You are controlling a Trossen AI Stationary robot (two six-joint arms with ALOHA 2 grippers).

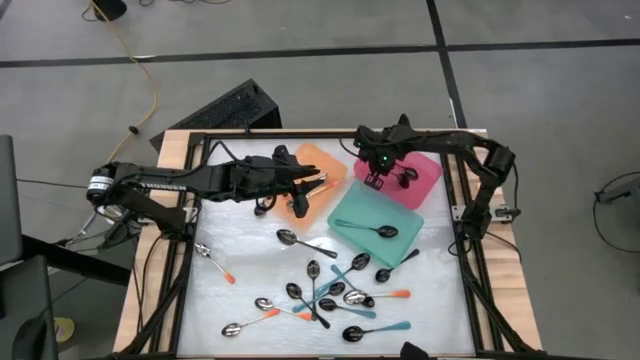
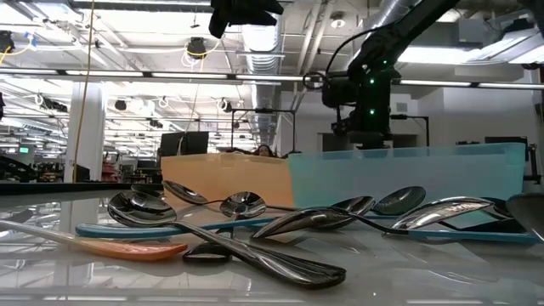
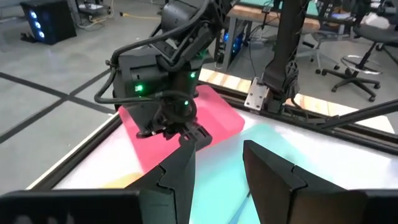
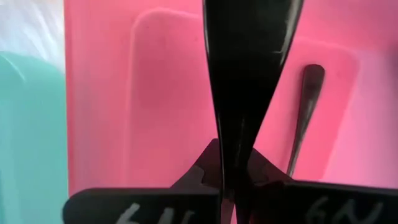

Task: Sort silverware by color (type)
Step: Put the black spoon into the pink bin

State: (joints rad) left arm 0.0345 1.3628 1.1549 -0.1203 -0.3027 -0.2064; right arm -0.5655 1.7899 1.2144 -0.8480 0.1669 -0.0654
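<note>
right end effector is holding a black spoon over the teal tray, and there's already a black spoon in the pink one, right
Not quite: the right end effector holds its black spoon over the pink tray, not the teal tray. The right wrist view shows pink directly beneath it, and the high view agrees. The rest stands: another black spoon already lies in the pink tray.

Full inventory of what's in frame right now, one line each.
Orange tray: one, orange, far side of table, partly under the left arm.
Pink tray: one, pink, far right.
Teal tray: one, teal, in front of the pink tray.
Teal-handled spoon: one, lying in the teal tray.
Black spoon: one, lying in the pink tray.
Held black spoon: one, over the pink tray.
Loose spoons: about fifteen, orange-handled, teal-handled and black, near side of table.
Table: one, white top.
Left hand: open, empty, over the orange tray.
Right hand: shut on the held black spoon.
</note>
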